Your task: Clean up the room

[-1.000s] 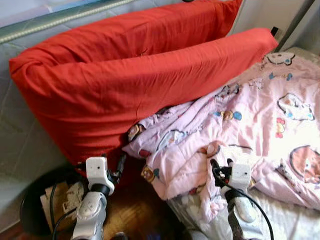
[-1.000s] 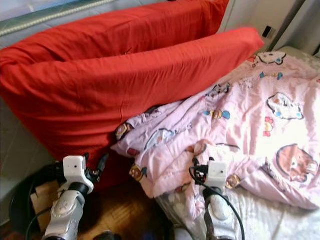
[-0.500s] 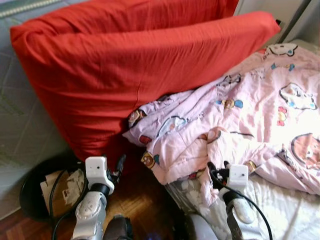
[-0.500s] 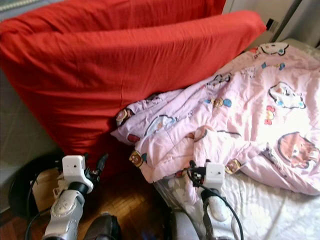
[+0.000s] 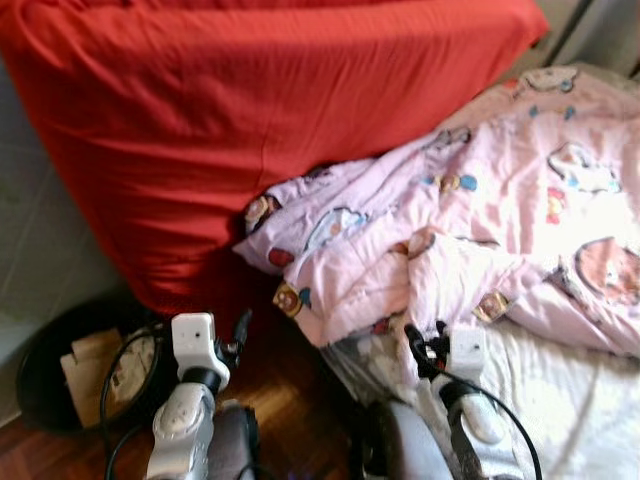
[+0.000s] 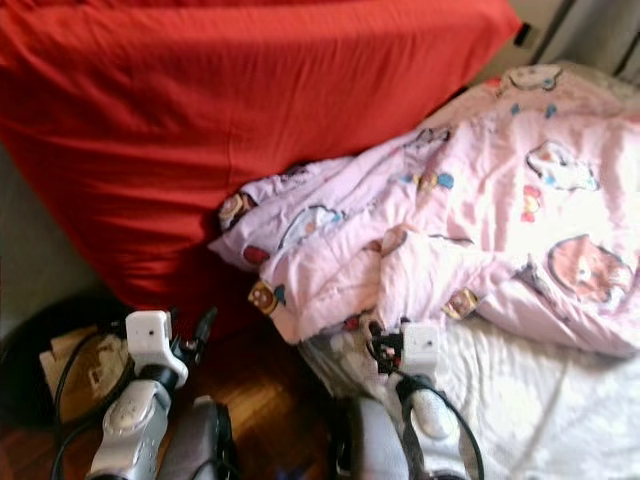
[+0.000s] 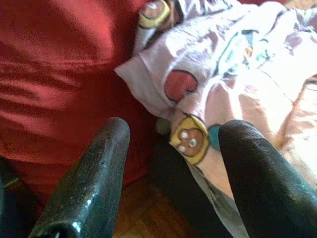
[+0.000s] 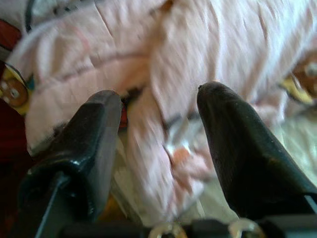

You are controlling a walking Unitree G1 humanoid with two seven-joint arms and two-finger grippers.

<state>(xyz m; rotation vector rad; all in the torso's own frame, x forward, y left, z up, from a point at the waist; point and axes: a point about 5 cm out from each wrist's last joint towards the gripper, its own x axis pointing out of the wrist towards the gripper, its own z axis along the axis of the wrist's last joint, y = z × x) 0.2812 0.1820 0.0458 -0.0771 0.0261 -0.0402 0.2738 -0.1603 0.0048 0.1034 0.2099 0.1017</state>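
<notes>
- On the bed point(image 5: 590, 400), the pink quilt point(image 5: 480, 230) partly lies against a red cushion point(image 5: 250, 120).
- Left end effector point(image 7: 173, 163) spread, empty.
- Right end effector point(image 8: 158, 144) spread before blurred quilt.

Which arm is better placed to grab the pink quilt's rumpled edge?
Right. Its open end effector sits at the pink quilt, folds between its fingers. The left end effector hangs over the wooden floor.

head eyes: high, looking down | wrist cams: close, low | shared: pink quilt point(image 5: 500, 230), red cushion point(image 5: 230, 130)
</notes>
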